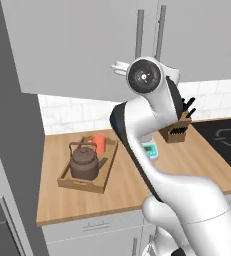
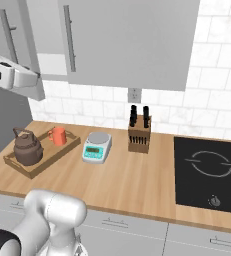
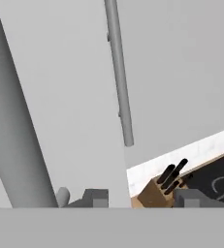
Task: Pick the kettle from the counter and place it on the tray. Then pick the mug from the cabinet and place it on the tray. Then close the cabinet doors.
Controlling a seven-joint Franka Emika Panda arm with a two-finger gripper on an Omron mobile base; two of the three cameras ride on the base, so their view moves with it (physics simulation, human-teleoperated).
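The dark brown kettle (image 1: 85, 162) (image 2: 28, 147) and the orange-red mug (image 1: 99, 144) (image 2: 58, 135) both stand in the wooden tray (image 1: 82, 186) (image 2: 43, 166) on the left of the counter (image 1: 127, 192) (image 2: 132, 182). My gripper (image 3: 141, 197) (image 2: 37, 86) is raised at the lower edge of the cabinet doors (image 1: 87, 45) (image 2: 127, 40), close to their bar handles (image 3: 118, 72) (image 1: 139, 32). Its fingertips (image 3: 95, 197) stand apart with nothing clamped, and a door's lower corner lies beyond the gap. In the right base view the left door's edge shows, as if slightly ajar.
A white scale (image 2: 97, 146) (image 1: 150, 150) and a knife block (image 2: 139, 132) (image 1: 178, 130) (image 3: 157, 191) stand mid-counter. A black cooktop (image 2: 209, 172) (image 1: 224, 137) lies to the right. A tall dark unit (image 1: 7, 150) borders the counter's left end.
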